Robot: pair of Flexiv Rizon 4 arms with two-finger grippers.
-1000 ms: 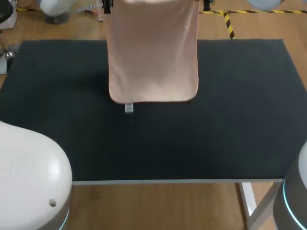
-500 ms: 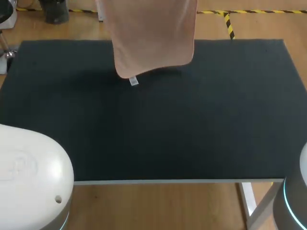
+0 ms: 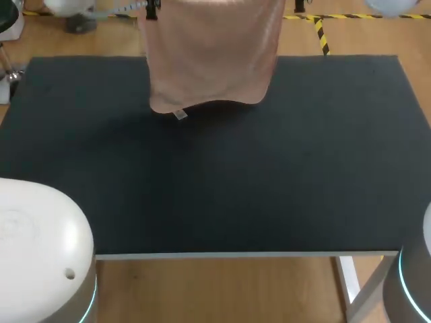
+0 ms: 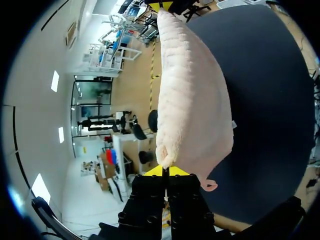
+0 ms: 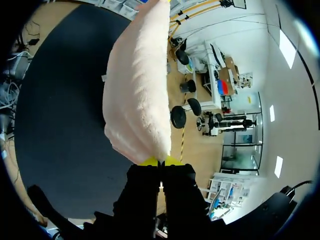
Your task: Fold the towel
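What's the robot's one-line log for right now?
towel: hangs over far part of table | left tool: shut on towel corner | right tool: shut on towel corner | fold: not yet done

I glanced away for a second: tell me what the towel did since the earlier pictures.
The towel was lifted, its hem pulling back toward the far edge of the table, then levelling. The left gripper and right gripper stay shut on its top corners.

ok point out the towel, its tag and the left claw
towel (image 3: 209, 60), head view, middle of hanging cloth
tag (image 3: 180, 114), head view, white label at bottom hem
left claw (image 4: 165, 171), left wrist view, between yellow tips
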